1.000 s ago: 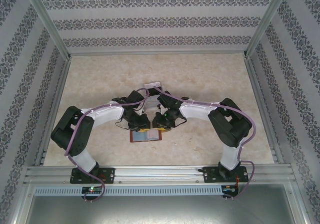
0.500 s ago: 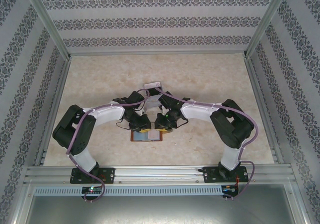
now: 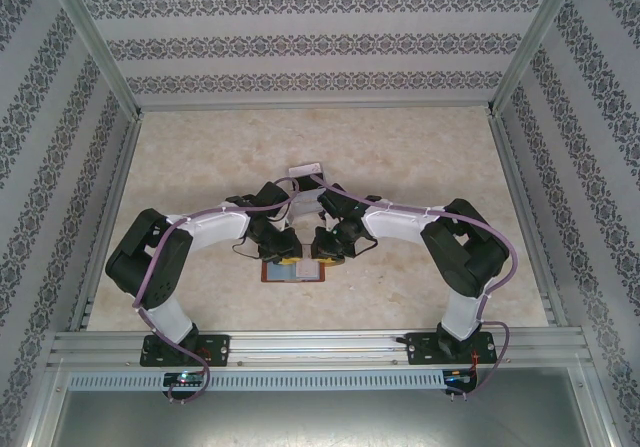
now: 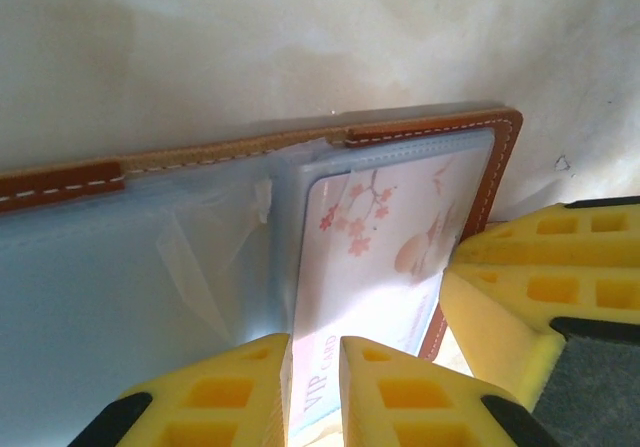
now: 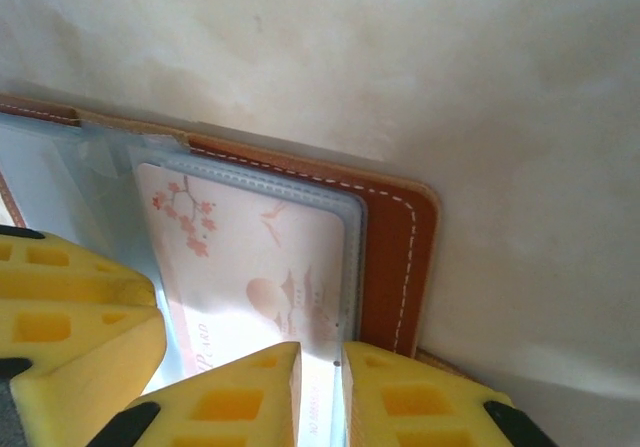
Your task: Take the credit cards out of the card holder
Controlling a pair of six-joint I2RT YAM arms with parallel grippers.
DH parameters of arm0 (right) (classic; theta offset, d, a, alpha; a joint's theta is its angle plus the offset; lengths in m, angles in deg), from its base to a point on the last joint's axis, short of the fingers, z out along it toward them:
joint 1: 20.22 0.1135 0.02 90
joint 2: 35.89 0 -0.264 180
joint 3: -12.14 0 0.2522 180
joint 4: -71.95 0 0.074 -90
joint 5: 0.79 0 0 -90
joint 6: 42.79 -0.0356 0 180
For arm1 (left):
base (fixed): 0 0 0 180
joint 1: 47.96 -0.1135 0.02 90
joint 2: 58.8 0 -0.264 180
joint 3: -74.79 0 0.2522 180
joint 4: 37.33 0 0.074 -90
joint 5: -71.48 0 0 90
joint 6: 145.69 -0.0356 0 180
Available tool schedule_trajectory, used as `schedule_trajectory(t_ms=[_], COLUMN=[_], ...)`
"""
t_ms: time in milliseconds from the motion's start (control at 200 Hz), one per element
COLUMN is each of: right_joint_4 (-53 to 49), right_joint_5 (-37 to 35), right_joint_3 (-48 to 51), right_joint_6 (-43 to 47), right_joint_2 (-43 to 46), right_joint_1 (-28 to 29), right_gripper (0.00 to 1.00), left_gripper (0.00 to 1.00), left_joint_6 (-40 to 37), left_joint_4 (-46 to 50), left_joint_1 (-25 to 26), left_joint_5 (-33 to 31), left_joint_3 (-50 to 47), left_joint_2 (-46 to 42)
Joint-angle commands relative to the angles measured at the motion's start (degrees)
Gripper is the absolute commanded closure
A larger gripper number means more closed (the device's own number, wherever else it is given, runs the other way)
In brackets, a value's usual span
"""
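Observation:
The card holder (image 3: 295, 271) lies open on the table near the front middle, brown leather (image 5: 395, 257) with clear grey-blue sleeves. A pale pink credit card (image 4: 390, 237) printed with blossoms sits in the right-hand sleeve, also seen as the card (image 5: 250, 267) in the right wrist view. My left gripper (image 4: 315, 352) is nearly closed, with the card's lettered end in the narrow gap. My right gripper (image 5: 322, 362) is nearly closed over the sleeve's lower edge and the card's end. Both grippers (image 3: 283, 250) (image 3: 325, 249) meet over the holder's far edge. Other cards are hidden.
A small pale rectangular object (image 3: 305, 174) lies on the table just behind the two wrists. Beige tabletop (image 3: 430, 157) stretches to the back and both sides, bounded by metal rails (image 3: 310, 345) and patterned walls.
The right gripper's jaws have narrowed down onto the sleeve edge. Both arms have shifted only slightly and the holder stays where it was.

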Motion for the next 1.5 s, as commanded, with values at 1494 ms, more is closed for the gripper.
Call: schedule_trajectory(t_ms=[1494], right_joint_4=[-2.3], right_joint_5=[-2.1], right_joint_3=[0.7], right_joint_6=[0.9], right_joint_2=[-2.0], right_joint_1=[0.2], right_gripper=[0.76], left_gripper=[0.75], left_joint_6=[-0.1], left_joint_4=[1.4], left_joint_1=[-0.8], left_joint_5=[-2.5], left_joint_3=[0.1], left_joint_2=[-2.8])
